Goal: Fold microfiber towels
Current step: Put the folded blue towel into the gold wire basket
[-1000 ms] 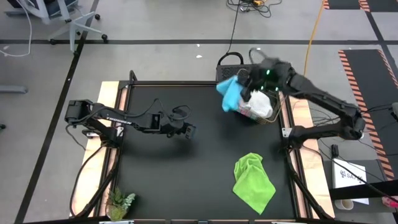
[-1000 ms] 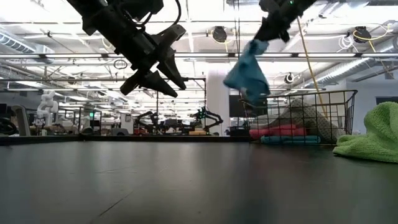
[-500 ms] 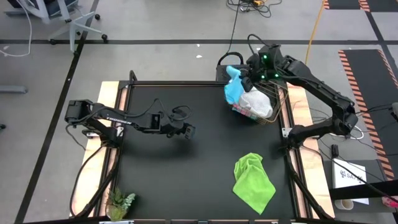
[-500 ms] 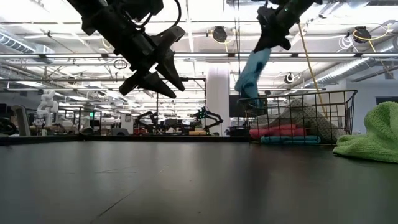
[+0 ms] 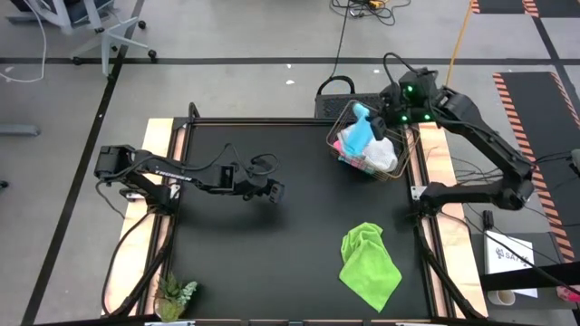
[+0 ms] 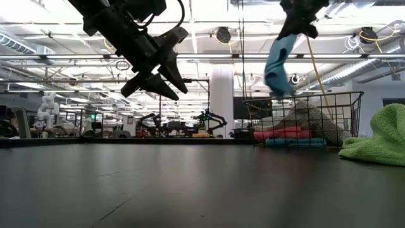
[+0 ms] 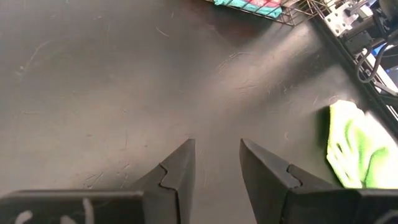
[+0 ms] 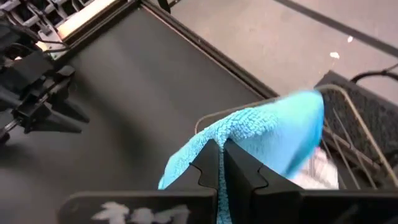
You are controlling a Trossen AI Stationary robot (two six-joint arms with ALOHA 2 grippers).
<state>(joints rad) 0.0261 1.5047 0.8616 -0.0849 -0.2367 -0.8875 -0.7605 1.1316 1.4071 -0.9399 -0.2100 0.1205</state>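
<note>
- Right gripper (image 5: pixel 381 120) pinches the light blue towel (image 5: pixel 360 133), dangling lengthwise straight above the wire basket (image 5: pixel 405 163).
- Left gripper (image 5: pixel 277 191), fingers parted and empty, hovers well apart.

The left arm lies stretched across the left half of the high view, its left pincer (image 5: pixel 275 190) near the centre, fingers apart and empty. The right arm bends up the right edge, its right pincer (image 5: pixel 381 120) clamped at upper right
</note>
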